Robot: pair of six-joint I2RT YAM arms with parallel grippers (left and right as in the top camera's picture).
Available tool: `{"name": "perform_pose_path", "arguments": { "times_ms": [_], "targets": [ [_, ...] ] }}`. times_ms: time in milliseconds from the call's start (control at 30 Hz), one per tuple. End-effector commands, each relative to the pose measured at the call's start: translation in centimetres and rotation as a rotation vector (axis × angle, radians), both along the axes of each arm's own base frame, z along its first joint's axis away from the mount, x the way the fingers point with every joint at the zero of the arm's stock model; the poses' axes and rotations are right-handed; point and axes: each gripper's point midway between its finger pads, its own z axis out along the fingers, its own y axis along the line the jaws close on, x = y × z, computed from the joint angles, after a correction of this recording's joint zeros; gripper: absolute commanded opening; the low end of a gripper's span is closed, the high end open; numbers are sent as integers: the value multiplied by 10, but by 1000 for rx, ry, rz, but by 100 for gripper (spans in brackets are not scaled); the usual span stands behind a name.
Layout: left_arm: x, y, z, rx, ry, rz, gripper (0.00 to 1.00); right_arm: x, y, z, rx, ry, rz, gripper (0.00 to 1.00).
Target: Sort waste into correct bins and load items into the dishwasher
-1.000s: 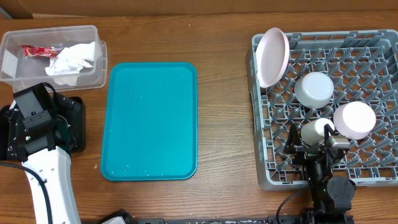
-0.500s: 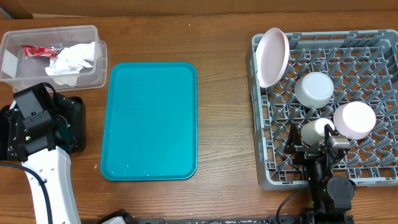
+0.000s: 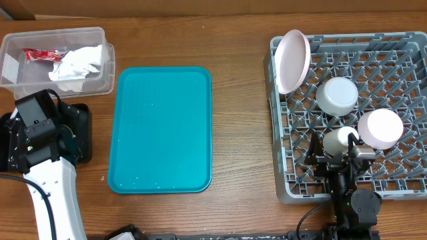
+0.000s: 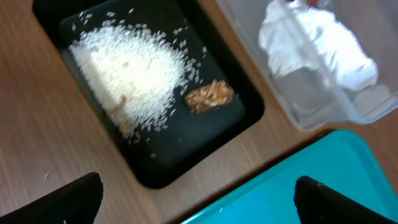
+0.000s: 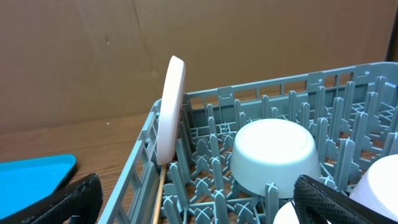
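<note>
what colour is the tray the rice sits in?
The tray is black, under the white rice. It shows best in the left wrist view.

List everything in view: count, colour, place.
table: 1, brown wood, under everything.
teal tray: 1, teal, table centre-left.
clear tub: 1, clear, far left.
red wrapper: 1, red, in clear tub.
tissues: one crumpled clump, white, in clear tub.
black tray: 1, black, beside clear tub.
rice: many grains, white, in black tray.
food lump: 1, brown, in black tray beside rice.
dish rack: 1, grey, right side.
plate: 1, pinkish-white, on edge, rack's far left corner.
bowl: 1, white, upside down in rack.
cup: 1, white, rack's near half.
round dish: 1, pale pink, right of cup.
left gripper: 1, black, open, by black tray.
right gripper: 1, black, open, over rack.
</note>
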Motion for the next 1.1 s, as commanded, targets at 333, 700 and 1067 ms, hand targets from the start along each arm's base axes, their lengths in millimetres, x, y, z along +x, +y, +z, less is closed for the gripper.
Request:
{"name": "perform_pose_path", "arguments": {
  "times_ms": [333, 700, 1067],
  "targets": [
    [-46, -29, 22, -30, -26, -14, 100, 0, -3, -1, -7, -7, -15, 100],
    [12, -119, -10, 72, -399, -590, 100, 0, -3, -1, -7, -8, -15, 100],
    [-15, -134, -44, 240, -546, -685, 100, 0, -3, -1, -7, -7, -15, 100]
  ]
}}
